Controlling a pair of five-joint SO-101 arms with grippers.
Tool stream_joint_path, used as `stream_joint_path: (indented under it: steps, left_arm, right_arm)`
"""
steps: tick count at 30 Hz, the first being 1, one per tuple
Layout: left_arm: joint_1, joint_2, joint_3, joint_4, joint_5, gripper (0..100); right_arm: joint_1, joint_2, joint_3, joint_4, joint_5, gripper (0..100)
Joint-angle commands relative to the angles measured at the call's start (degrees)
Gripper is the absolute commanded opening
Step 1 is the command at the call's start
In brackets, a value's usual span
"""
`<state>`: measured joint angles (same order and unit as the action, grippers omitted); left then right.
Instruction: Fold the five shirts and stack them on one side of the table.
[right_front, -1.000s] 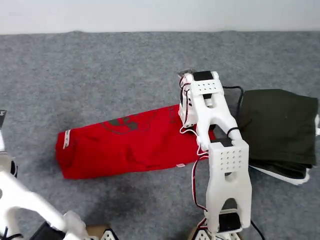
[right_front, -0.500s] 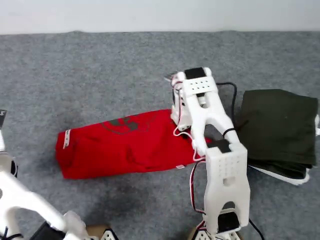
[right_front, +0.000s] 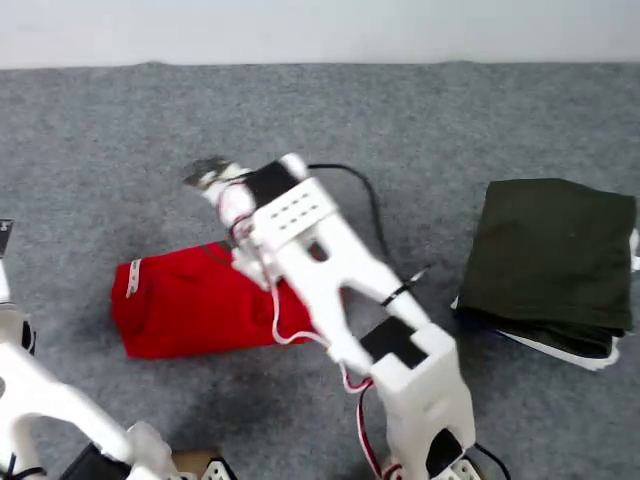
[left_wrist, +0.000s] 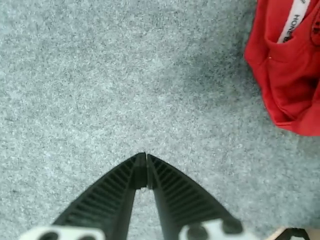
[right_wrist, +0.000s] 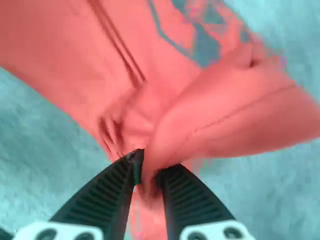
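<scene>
A red shirt lies left of centre on the grey carpet, with its right end lifted and carried over toward its left. My right gripper is shut on a bunched fold of the red shirt. The right arm stretches diagonally above the cloth. My left gripper is shut on nothing, low over bare carpet, a little off the collar end of the red shirt. A stack of folded shirts, dark green on top, rests at the right side.
A white garment edge pokes out under the dark stack. The left arm's white links cross the front left corner. Grey carpet covers the table to the back wall.
My right arm swung left across the table, dragging the red shirt's right end over the rest. The shirt's footprint is now shorter. The left arm stayed still.
</scene>
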<state>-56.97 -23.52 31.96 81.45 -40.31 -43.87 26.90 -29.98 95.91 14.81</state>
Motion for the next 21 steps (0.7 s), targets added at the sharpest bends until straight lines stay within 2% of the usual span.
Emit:
stream_joint_path:
  steps: [1, 10, 15, 21]
  left_arm:
    - [0.3, -2.0, -2.0, 0.2, -0.2, 1]
    - [0.3, -1.9, -1.8, 0.2, -0.1, 1]
    - [0.2, -1.8, -1.8, 0.2, -0.1, 1]
    - [0.4, -1.9, -0.4, -0.3, 0.0, 1]
  right_arm:
    - [-4.3, -3.9, -1.4, -5.8, 0.6, 0.9]
    - [-12.2, 1.6, -1.5, -19.9, 3.0, 0.9]
    - [-15.3, 4.5, -3.6, -21.5, 2.9, 0.9]
    - [-16.0, 12.5, -17.8, -21.1, 2.6, 0.9]
